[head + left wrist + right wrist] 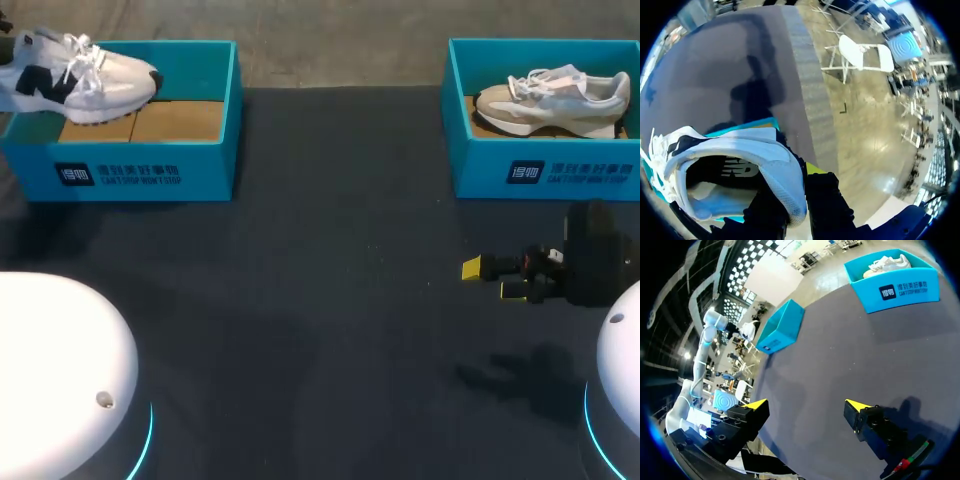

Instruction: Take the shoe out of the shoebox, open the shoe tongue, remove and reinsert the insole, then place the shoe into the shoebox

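A white shoe with black markings (75,78) hangs over the left teal shoebox (150,165), toe pointing right and heel at the view's left edge. In the left wrist view my left gripper (798,186) is shut on the heel collar of this shoe (735,150), one finger inside the opening and one outside. A beige shoe (555,100) lies in the right shoebox (545,170). In front of that box my right gripper (494,279) hovers over the dark table, open and holding nothing, and its own view shows the right gripper (807,405) with its fingers spread wide.
The dark table mat (320,320) stretches between the two boxes and toward the front. Two white rounded arm bases (60,380) sit at the front corners. The table's far edge runs just behind the boxes.
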You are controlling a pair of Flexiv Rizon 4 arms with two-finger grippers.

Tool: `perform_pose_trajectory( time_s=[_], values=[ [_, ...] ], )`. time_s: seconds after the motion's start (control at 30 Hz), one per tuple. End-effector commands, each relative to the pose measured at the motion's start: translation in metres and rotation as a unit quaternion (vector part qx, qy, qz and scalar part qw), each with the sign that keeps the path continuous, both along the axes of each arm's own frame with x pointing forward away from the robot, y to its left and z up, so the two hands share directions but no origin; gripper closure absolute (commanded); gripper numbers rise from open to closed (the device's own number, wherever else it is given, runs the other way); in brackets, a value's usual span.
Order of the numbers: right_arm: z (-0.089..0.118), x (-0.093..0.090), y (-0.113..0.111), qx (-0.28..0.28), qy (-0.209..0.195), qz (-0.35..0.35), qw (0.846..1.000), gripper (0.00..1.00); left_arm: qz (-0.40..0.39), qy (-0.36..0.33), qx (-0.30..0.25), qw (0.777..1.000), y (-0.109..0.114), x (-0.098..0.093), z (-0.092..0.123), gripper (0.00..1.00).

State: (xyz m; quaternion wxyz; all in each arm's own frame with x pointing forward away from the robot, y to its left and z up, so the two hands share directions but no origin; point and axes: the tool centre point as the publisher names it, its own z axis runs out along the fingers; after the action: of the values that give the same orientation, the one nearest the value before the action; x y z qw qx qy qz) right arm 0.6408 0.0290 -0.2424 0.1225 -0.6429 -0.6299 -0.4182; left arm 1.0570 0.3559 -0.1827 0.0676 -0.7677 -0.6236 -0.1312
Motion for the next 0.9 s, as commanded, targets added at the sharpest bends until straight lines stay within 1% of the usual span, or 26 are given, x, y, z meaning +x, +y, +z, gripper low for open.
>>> perform_pose_trajectory(
  time_s=[0.03,0.1,0.2,0.27,0.9],
  values=[
    [0.0020,-0.0033,-0.0014,0.000,-0.001,-0.001,1.000,0.00,0.020,0.014,0.005,1.000,-0.0009,0.0094,0.0018,1.00],
    [0.0020,-0.0033,-0.0014,0.000,-0.001,-0.001,1.000,0.00,0.019,0.013,0.001,1.000,-0.0013,0.0097,0.0017,1.00],
    [0.0020,-0.0033,-0.0014,0.000,-0.001,-0.001,1.000,0.00,0.024,0.010,0.011,1.000,-0.0011,0.0098,0.0016,1.00],
    [0.0020,-0.0033,-0.0014,0.000,-0.001,-0.001,1.000,0.00,0.049,0.010,0.017,0.999,-0.0017,0.0105,0.0016,1.00],
    [0.0020,-0.0033,-0.0014,0.000,-0.001,-0.001,1.000,0.00,0.049,0.010,0.017,0.999,-0.0017,0.0105,0.0016,1.00]
  ],
)
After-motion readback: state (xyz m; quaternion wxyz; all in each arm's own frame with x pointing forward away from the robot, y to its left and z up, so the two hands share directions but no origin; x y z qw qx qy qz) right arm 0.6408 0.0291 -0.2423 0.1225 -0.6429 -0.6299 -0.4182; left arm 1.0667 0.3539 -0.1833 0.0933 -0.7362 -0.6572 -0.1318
